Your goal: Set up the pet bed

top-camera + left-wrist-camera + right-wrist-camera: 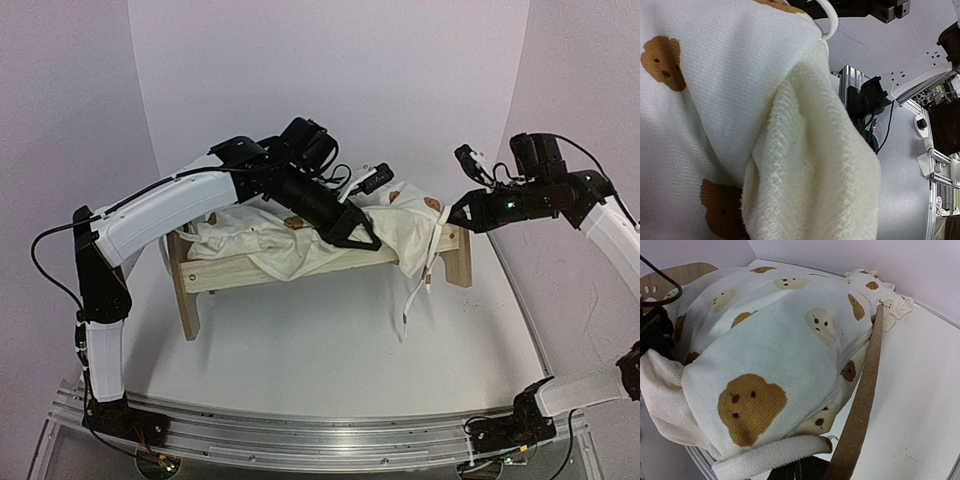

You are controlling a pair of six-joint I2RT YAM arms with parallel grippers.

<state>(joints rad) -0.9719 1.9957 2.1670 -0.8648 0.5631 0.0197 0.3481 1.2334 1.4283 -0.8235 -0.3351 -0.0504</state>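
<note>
Frame: light-wood bed frame [290, 268], standing upright on its legs and set lengthwise across the table [330, 345]. I note a rounded left end board [186, 285] and a right end board [458, 262].
Duvet: cream duvet [405, 235] printed with brown bear heads, bunched and heaped over the frame, with a fold spilling past the near rail. It is not spread flat.
Tie string: white tie string [418, 290], hanging off the right end down to the table.
Frilled piece: small bear-print frilled piece [874, 286] at the end farthest from my right wrist. I cannot confirm it is the pillow.
Base: hidden under cloth.
</note>
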